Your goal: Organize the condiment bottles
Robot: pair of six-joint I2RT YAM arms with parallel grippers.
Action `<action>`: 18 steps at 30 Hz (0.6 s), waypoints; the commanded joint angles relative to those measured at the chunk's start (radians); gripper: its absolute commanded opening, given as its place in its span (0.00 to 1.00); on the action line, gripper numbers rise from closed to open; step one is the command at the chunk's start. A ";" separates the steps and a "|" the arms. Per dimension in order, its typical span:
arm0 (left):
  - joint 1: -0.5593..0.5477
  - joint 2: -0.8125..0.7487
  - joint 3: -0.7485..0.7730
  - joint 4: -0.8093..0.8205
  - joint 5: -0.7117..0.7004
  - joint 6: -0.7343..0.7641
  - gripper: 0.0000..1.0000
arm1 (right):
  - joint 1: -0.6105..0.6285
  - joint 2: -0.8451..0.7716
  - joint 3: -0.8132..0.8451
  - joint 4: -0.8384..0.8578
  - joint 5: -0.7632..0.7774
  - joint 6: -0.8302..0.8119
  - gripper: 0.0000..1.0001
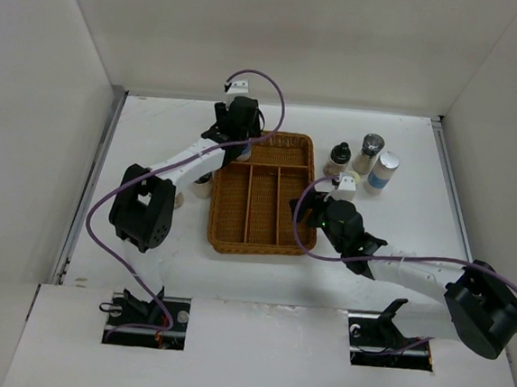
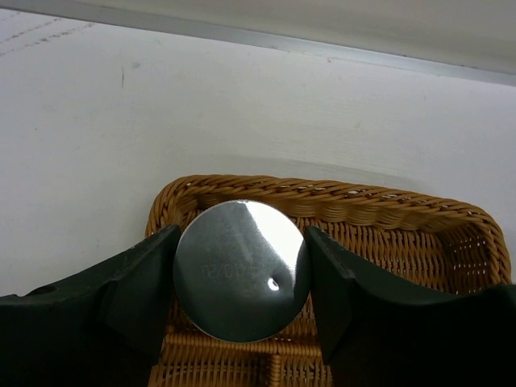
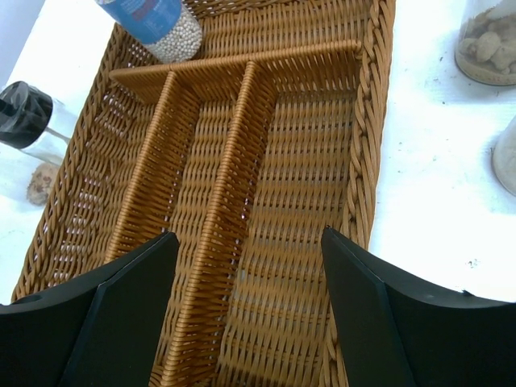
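Observation:
My left gripper (image 2: 240, 246) is shut on a condiment bottle, its fingers pressing both sides of the round silver cap (image 2: 239, 270). It holds the bottle in the far cross compartment of the brown wicker tray (image 1: 260, 194). In the right wrist view this bottle (image 3: 161, 24) has a blue label and white beads. My right gripper (image 3: 246, 274) hangs open and empty over the tray's right long compartment. Three more bottles stand right of the tray: a black-capped one (image 1: 339, 157), a silver grinder (image 1: 368, 153) and a blue-labelled one (image 1: 384, 172).
A black-capped shaker (image 3: 24, 117) stands just outside the tray's left wall, and another small bottle (image 1: 203, 184) is partly hidden under the left arm. A jar of brownish chunks (image 3: 488, 44) stands right of the tray. White walls enclose the table on three sides.

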 commanded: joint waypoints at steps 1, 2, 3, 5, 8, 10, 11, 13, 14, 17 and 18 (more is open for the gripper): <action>-0.002 -0.049 -0.018 0.126 -0.014 -0.025 0.46 | 0.008 0.005 0.029 0.057 0.014 -0.007 0.79; -0.002 -0.051 -0.033 0.128 -0.012 -0.028 0.51 | 0.008 0.011 0.030 0.055 0.011 -0.003 0.79; -0.002 -0.055 -0.047 0.131 -0.012 -0.031 0.57 | 0.008 0.016 0.033 0.049 0.009 -0.004 0.79; -0.002 -0.063 -0.067 0.133 -0.011 -0.039 0.67 | 0.008 0.014 0.036 0.049 0.015 -0.010 0.79; -0.002 -0.083 -0.081 0.134 -0.006 -0.040 0.77 | 0.007 0.017 0.033 0.051 0.009 -0.004 0.80; -0.005 -0.103 -0.088 0.134 -0.006 -0.039 0.81 | 0.008 0.014 0.035 0.048 0.015 -0.010 0.81; -0.005 -0.117 -0.093 0.134 -0.008 -0.039 0.82 | 0.008 0.008 0.033 0.049 0.018 -0.010 0.81; -0.002 -0.161 -0.111 0.140 -0.012 -0.039 0.84 | 0.005 0.005 0.025 0.057 0.018 -0.007 0.82; 0.000 -0.189 -0.126 0.149 -0.014 -0.037 0.85 | 0.003 0.005 0.027 0.049 0.014 -0.004 0.82; 0.001 -0.300 -0.200 0.186 -0.031 -0.036 0.85 | 0.008 0.003 0.032 0.049 0.018 -0.012 0.82; 0.004 -0.345 -0.229 0.194 -0.041 -0.036 0.85 | 0.008 0.002 0.029 0.057 0.018 -0.012 0.82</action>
